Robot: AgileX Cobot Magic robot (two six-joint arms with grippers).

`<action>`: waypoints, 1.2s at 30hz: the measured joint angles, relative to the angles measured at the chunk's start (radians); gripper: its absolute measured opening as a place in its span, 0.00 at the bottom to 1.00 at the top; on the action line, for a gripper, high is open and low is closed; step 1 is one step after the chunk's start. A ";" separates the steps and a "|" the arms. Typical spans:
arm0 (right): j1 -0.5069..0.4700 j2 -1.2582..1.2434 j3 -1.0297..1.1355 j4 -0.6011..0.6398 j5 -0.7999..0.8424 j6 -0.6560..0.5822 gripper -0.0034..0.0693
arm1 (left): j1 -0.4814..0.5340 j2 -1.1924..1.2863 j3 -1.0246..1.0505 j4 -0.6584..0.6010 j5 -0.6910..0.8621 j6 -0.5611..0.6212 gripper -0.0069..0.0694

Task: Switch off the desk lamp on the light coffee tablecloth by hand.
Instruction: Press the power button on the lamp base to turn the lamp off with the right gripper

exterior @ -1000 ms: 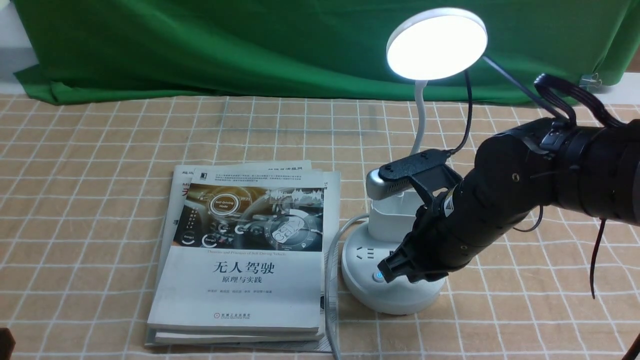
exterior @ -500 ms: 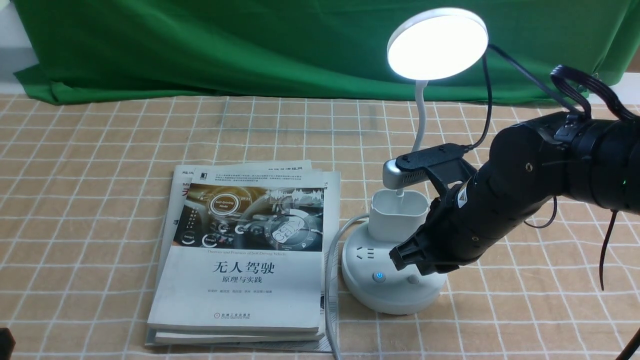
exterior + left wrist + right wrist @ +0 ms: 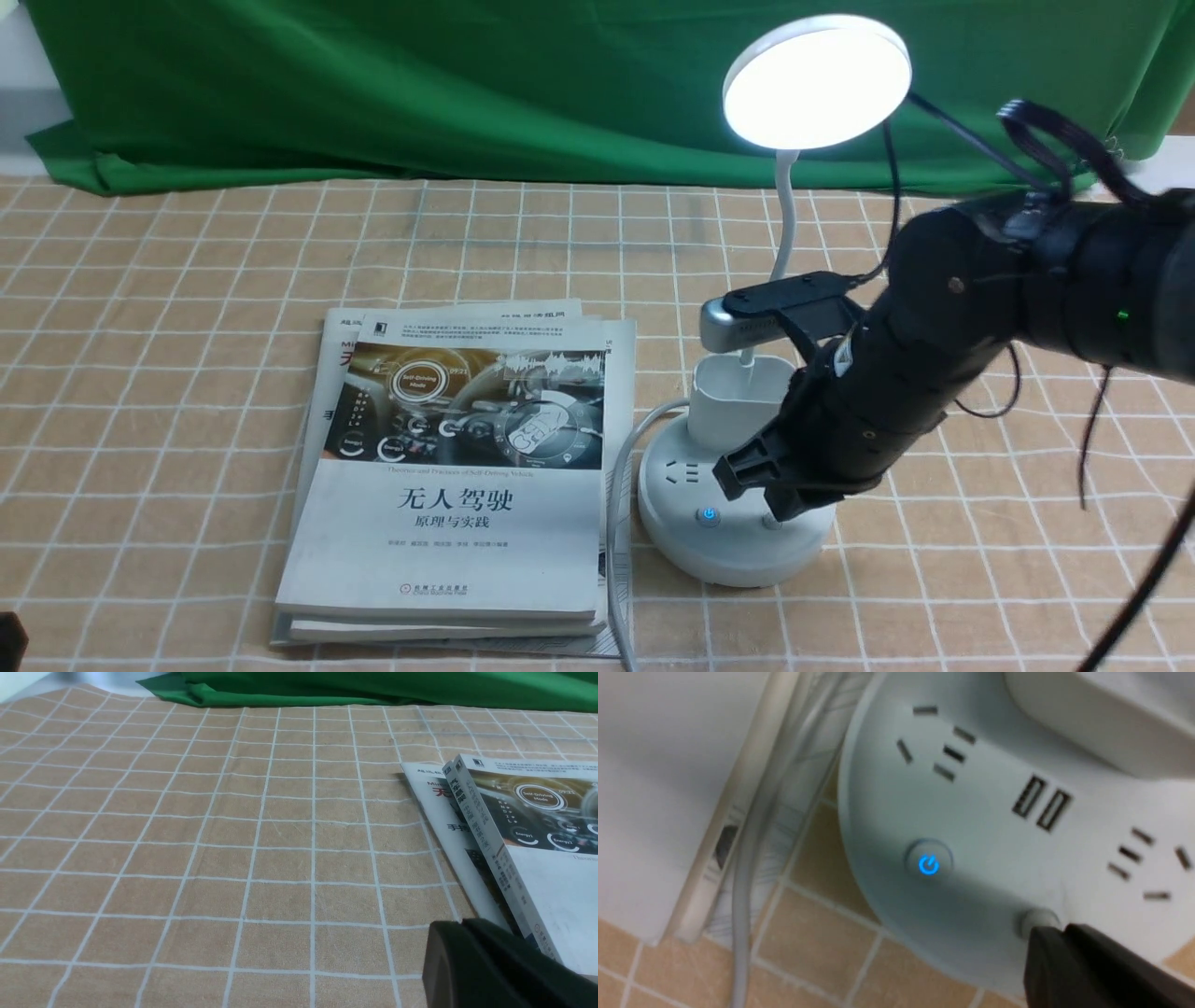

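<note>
The desk lamp (image 3: 739,399) stands right of centre in the front view on the light coffee tablecloth (image 3: 168,373), just beside a stack of books (image 3: 457,523). Its head is lit. The right gripper (image 3: 782,499), fingers pressed together and holding nothing, touches the plain round button (image 3: 1035,918) next to the blue-lit power button (image 3: 928,864). The left gripper (image 3: 461,933), likewise closed and empty, sits beside the books.
</note>
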 joint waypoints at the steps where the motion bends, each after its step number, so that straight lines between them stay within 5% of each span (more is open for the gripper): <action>1: 0.000 0.005 -0.004 0.000 0.001 0.000 0.10 | 0.000 0.000 0.000 0.000 0.000 0.000 0.10; 36: -0.001 -0.052 -0.019 -0.011 -0.008 -0.023 0.10 | 0.000 0.000 0.000 0.000 0.000 0.000 0.10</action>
